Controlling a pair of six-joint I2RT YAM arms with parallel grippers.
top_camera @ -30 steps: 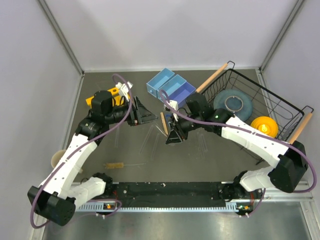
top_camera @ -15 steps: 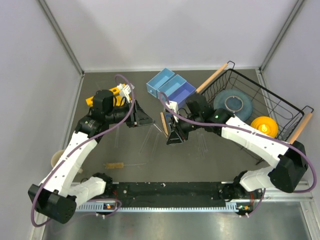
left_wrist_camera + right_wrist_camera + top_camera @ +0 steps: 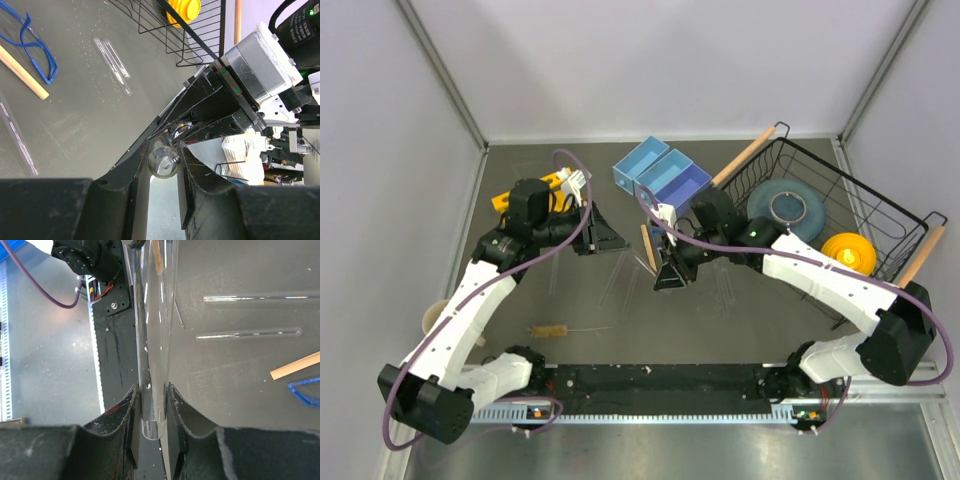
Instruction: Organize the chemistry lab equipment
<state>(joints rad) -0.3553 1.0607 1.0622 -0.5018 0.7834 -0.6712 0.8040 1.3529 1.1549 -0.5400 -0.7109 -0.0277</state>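
Listing the items on the dark table (image 3: 720, 330), overhead view first.

Left gripper (image 3: 603, 236): centre-left of the frame. Its jaws are closed on a tube (image 3: 163, 163), clear glass, seen end-on between the two black fingers in the left wrist view.

Right gripper (image 3: 670, 273): centre of the frame, near the left one. Its jaws are pinched on the same tube (image 3: 156, 315), clear glass, running from between the fingers to the top edge of the right wrist view.

Loose glass tubes (image 3: 248, 333): two lie parallel on the table at the upper right of the right wrist view, apart from each other. Others show in the left wrist view, at upper centre and at the left edge.

Safety glasses (image 3: 47, 59): blue frame, clear lenses, flat on the table at the upper left of the left wrist view.

Wooden stick (image 3: 22, 72): short and flat, just beside the glasses. In the overhead view it lies between the two grippers.

Brush (image 3: 552, 329): tan bristles, wire handle, lower left of centre, well apart from both grippers.

Black wire basket (image 3: 850, 181): right side, wooden handles. It holds a grey-blue plate (image 3: 785, 208) and a yellow bowl (image 3: 848, 250).

Blue boxes (image 3: 660, 170): three, upper centre, side by side.
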